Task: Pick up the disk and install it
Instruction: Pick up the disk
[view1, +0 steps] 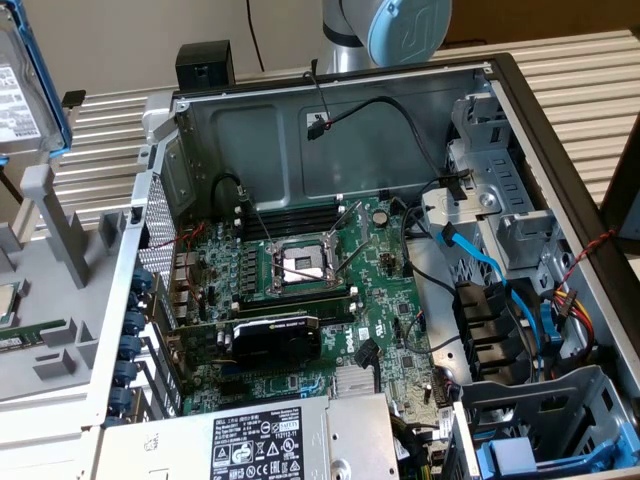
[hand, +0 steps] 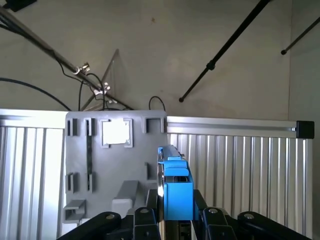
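The disk (view1: 22, 90), silver with a white label and a blue rail along its edge, hangs in the air at the exterior view's upper left, above the grey parts holder. In the wrist view the disk (hand: 175, 187) appears edge-on, its blue rail standing up between the black fingers (hand: 145, 220). My gripper (hand: 176, 224) is shut on the disk, one finger on each flat side. Behind it lies the grey parts holder (hand: 115, 165) on the slatted table.
The open computer case (view1: 500, 75) takes up the middle, with the motherboard (view1: 300, 265), a black graphics card (view1: 275, 335) and the grey power supply (view1: 270, 440). Grey drive bays with blue cables and a blue bracket (view1: 510, 460) sit at the exterior view's right. The arm's base (view1: 390, 30) stands behind the case.
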